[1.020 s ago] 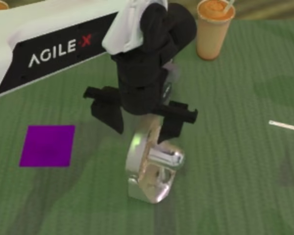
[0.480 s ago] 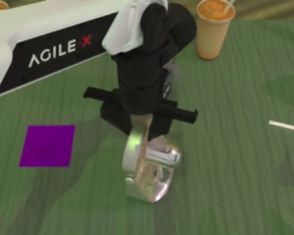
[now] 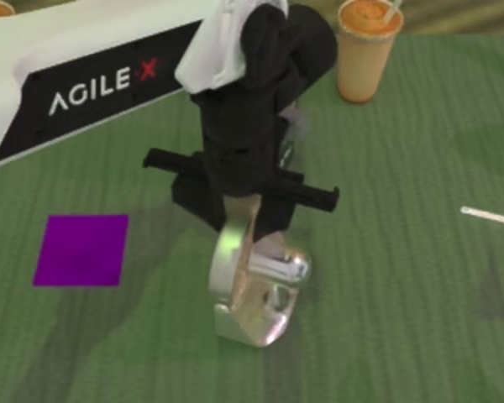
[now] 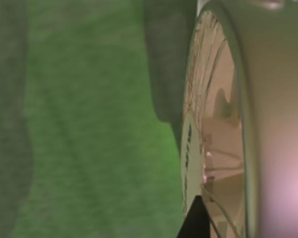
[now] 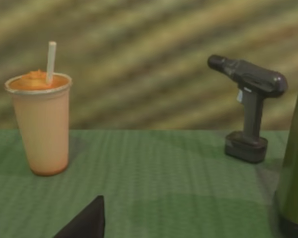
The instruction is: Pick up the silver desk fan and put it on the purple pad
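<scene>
The silver desk fan (image 3: 256,285) stands on the green table near the middle, its chrome disc on edge and its motor cylinder pointing right. My left gripper (image 3: 239,218) reaches down from above and is shut on the disc's upper rim, one black finger on each face. In the left wrist view the disc (image 4: 223,124) fills the right side of the frame beside one dark fingertip (image 4: 196,223). The purple pad (image 3: 81,249) lies flat at the left, apart from the fan. My right arm is outside the top view; only a dark part of my right gripper (image 5: 92,220) shows in its wrist view.
An orange drink cup with a straw (image 3: 365,50) stands at the back right of the fan. A thin white stick (image 3: 491,217) lies at the right edge. The right wrist view also shows a dark drill (image 5: 251,106) and an olive bottle (image 5: 295,163).
One second ago the left gripper's fingers stood wide apart over the fan. They have shut on the disc's rim, and the fan has shifted slightly left.
</scene>
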Motion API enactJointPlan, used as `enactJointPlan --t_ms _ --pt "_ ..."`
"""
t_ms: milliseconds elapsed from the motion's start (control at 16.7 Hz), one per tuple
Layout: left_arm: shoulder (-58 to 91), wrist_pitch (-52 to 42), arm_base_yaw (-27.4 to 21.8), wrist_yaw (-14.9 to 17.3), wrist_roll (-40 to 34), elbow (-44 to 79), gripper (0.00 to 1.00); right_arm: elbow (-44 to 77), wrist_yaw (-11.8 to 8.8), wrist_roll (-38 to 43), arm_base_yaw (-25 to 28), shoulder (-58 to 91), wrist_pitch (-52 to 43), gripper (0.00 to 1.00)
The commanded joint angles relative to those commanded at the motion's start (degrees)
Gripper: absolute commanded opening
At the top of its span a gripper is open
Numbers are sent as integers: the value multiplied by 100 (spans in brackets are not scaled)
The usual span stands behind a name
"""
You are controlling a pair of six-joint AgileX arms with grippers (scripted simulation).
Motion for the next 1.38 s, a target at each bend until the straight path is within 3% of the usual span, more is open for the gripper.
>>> enactJointPlan --t_ms 420,900,1140,1380 --pt "66 -1072 93 0 -12 1138 0 0 0 0 0 0 0 100" --pt "42 -1144 156 -2 -199 1143 0 0 0 0 0 0 0 100" --pt "-64 -1151 592 -3 -1301 905 0 0 0 0 0 0 0 100" --pt "-331 -1071 1290 6 -3201 548 0 0 0 0 0 0 0 100"
